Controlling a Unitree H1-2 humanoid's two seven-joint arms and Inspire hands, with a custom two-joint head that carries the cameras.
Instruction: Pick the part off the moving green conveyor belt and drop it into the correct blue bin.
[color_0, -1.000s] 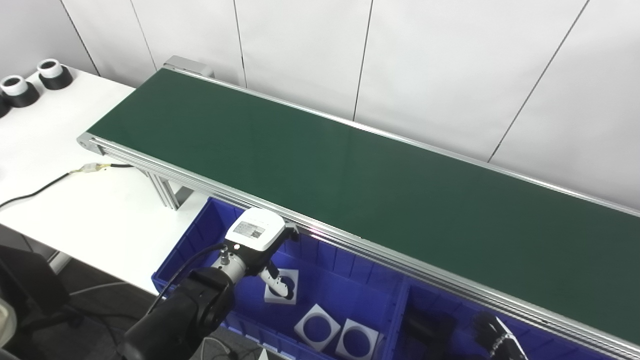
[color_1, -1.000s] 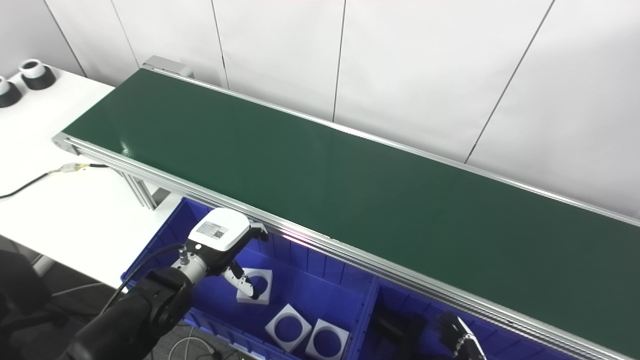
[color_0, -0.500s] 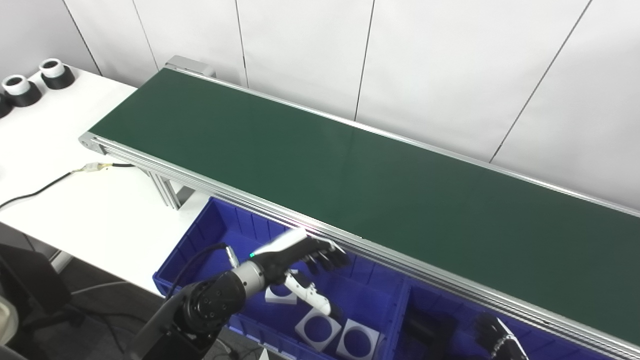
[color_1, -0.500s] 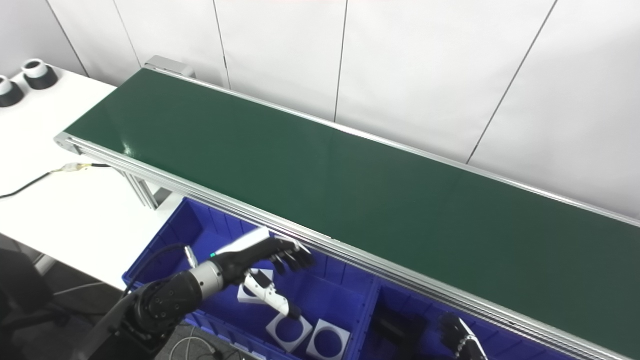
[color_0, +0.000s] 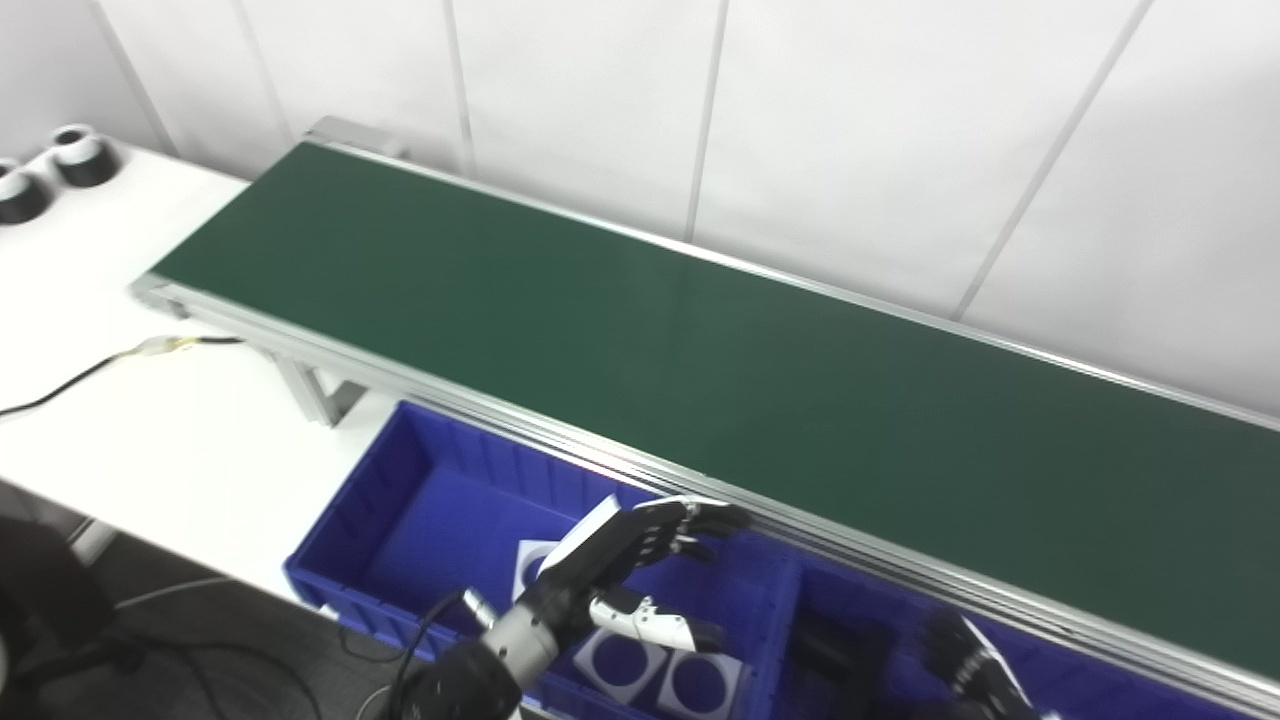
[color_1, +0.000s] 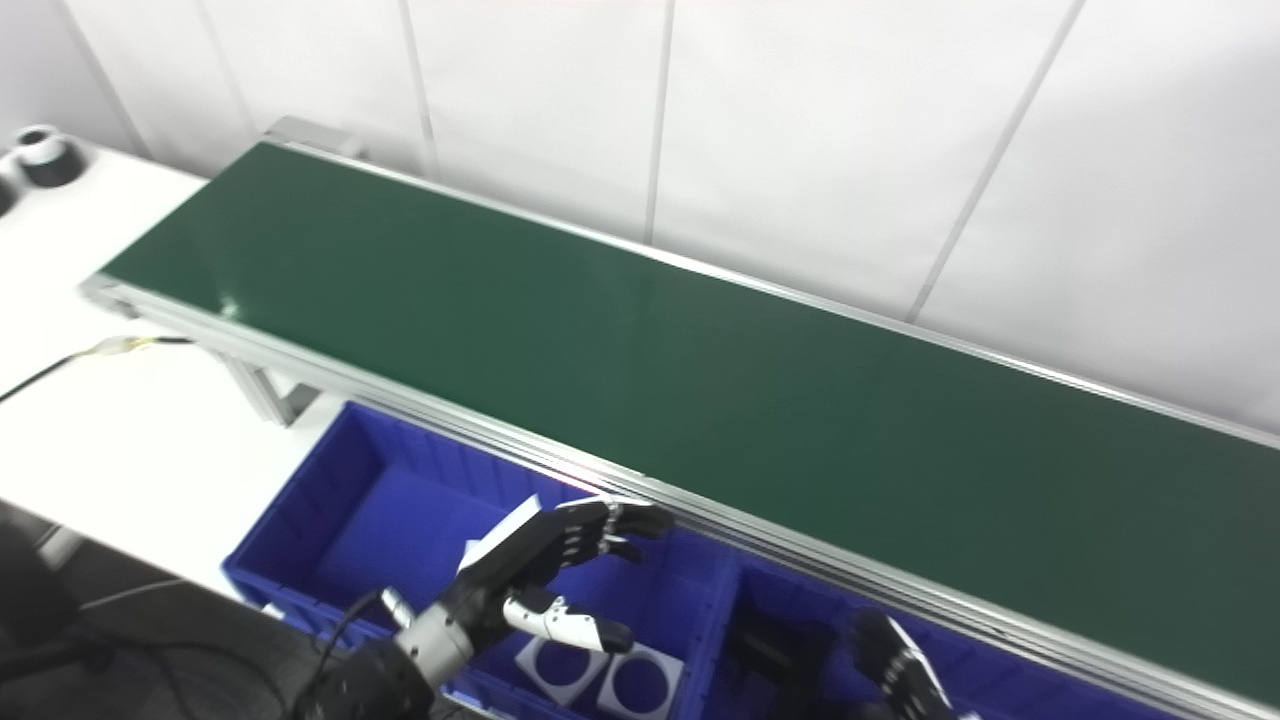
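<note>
The green conveyor belt (color_0: 700, 350) runs from far left to near right, and no part shows on it. Below its near rail, my left hand (color_0: 625, 560) hovers open over the left blue bin (color_0: 345, 520), fingers spread toward the rail and holding nothing. Two white square parts with round holes (color_0: 620, 660) (color_0: 697, 685) lie in that bin under the hand. A third (color_0: 530, 565) is half hidden behind it. My right hand (color_1: 890, 665) is dark and cut off by the bottom edge, above the right blue bin (color_0: 1090, 665), which holds black parts (color_0: 830, 645).
A white table (color_0: 150, 440) stands to the left of the bins, with a cable (color_0: 60, 385) and black-and-white round pieces (color_0: 75, 158) at its far corner. A white panelled wall backs the belt.
The camera has shifted. My left hand has swung right along the bin, turned, and stretched its fingers out toward the belt rail. The right hand stays low.
</note>
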